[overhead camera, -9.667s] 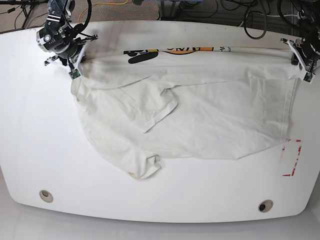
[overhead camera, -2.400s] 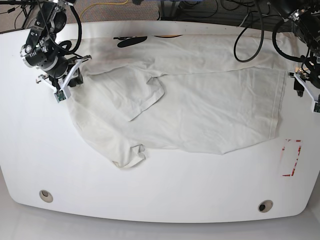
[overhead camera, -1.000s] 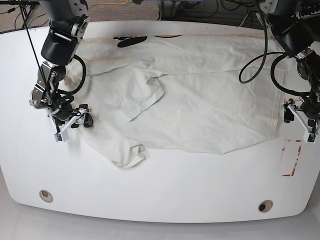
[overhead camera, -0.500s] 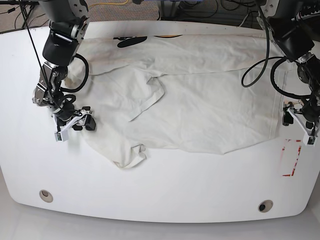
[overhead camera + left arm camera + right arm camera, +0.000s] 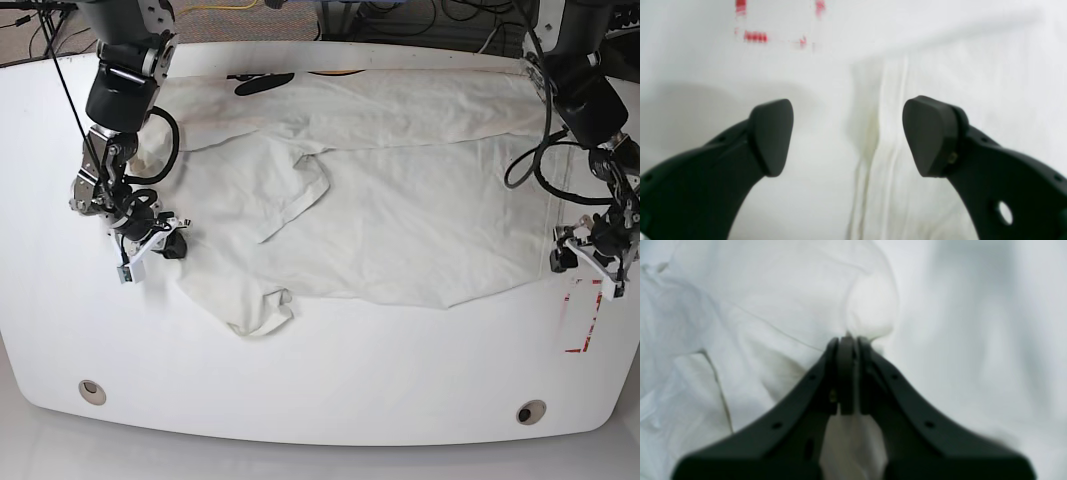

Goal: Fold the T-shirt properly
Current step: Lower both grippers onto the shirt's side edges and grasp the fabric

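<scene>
With the right gripper (image 5: pixel 846 340) fingers pinching the T-shirt (image 5: pixel 400 200) edge, the left gripper (image 5: pixel 846 133), fingers spread, should straddle the hem before closing.

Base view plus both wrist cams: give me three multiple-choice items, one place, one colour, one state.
1. Where does the left gripper sit?
A. at the shirt's edge by the red tape marking
B. over the black lettering
C. off the table

2. What colour is the cotton short-sleeved T-shirt body?
A. grey
B. off-white
C. orange

3. How is the right gripper?
A. wide open
B. shut on fabric
C. hidden

Answers: 1 A, base view shows it beside the hem and tape. 2 B, cream cloth throughout. 3 B, right wrist view shows the jaws together pinching cloth.
</scene>
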`<state>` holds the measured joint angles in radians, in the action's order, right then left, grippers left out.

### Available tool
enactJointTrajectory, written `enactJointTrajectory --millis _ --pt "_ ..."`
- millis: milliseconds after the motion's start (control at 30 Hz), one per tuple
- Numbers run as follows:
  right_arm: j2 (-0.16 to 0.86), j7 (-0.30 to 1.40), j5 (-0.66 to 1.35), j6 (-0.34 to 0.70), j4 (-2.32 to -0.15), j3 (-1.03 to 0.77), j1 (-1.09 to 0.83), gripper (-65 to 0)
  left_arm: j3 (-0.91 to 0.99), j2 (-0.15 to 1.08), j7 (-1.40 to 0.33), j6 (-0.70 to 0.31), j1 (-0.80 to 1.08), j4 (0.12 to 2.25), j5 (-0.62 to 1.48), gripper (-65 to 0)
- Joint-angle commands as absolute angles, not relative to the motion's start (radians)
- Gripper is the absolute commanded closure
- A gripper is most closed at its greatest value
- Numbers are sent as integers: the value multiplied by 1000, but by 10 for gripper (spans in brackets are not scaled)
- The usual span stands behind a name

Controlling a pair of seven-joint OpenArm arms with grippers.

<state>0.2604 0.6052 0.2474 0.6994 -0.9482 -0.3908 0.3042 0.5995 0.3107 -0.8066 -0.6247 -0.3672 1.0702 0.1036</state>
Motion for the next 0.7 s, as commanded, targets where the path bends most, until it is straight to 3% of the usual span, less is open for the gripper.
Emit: enactJointTrajectory --millis 0,233,667 --pt "265 638 231 698 -955 -372 318 -17 590 331 -746 -605 -423 1013 120 -529" --pt "263 638 232 698 -955 -366 318 -17 453 369 -665 -602 -492 819 127 -529" --pt "263 636 239 698 -955 -366 315 -17 437 364 -616 -608 -552 636 127 -526"
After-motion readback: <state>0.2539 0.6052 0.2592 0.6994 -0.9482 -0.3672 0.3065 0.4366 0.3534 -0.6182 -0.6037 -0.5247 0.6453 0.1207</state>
